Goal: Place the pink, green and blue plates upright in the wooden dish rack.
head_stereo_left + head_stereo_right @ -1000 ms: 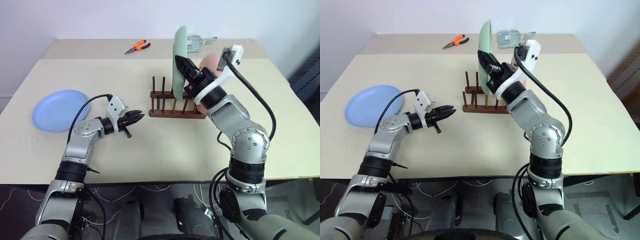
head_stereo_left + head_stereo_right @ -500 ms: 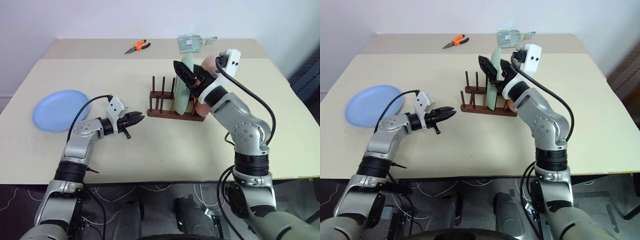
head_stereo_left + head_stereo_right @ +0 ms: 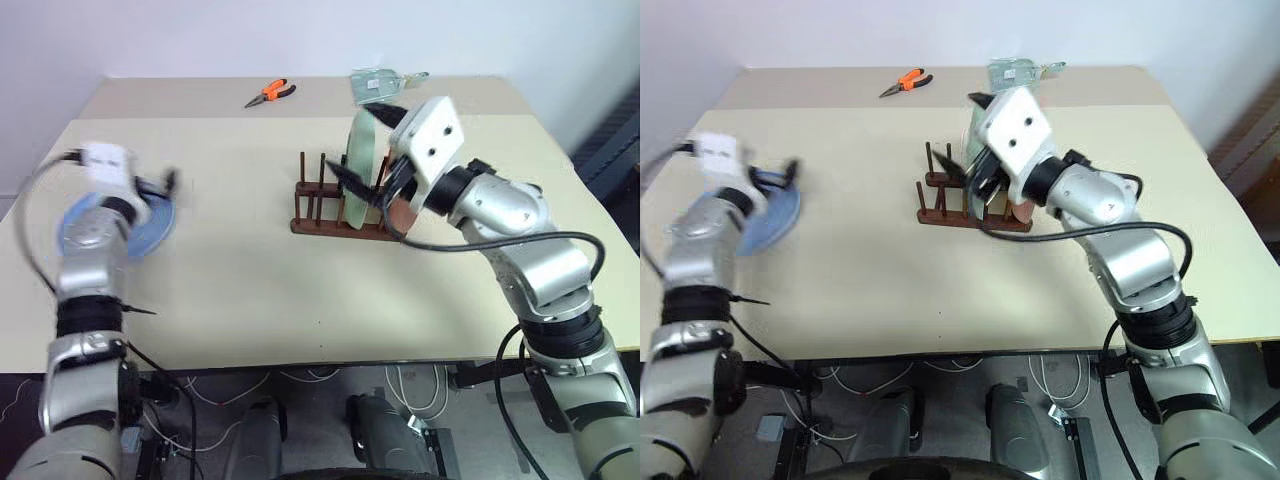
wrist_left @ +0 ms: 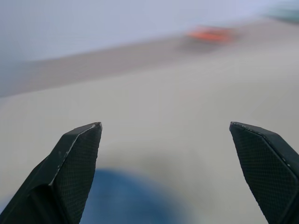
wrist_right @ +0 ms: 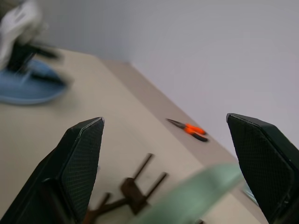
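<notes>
The green plate was seen upright in the wooden dish rack, with the pink plate behind it. The right gripper was spread wide beside the rack and could topple them. The left gripper was spread wide over the blue plate, left of the rack.

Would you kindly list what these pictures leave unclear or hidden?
- Pink plate: in the eye views mostly hidden behind the green plate and the right end effector; its seating in the wooden dish rack can't be judged.
- Left end effector: motion-blurred in the eye views, over the blue plate; contact unclear.
- Orange pliers: a blurred smear in the left wrist view.
- Packet at the table's far edge: too small to identify.
</notes>
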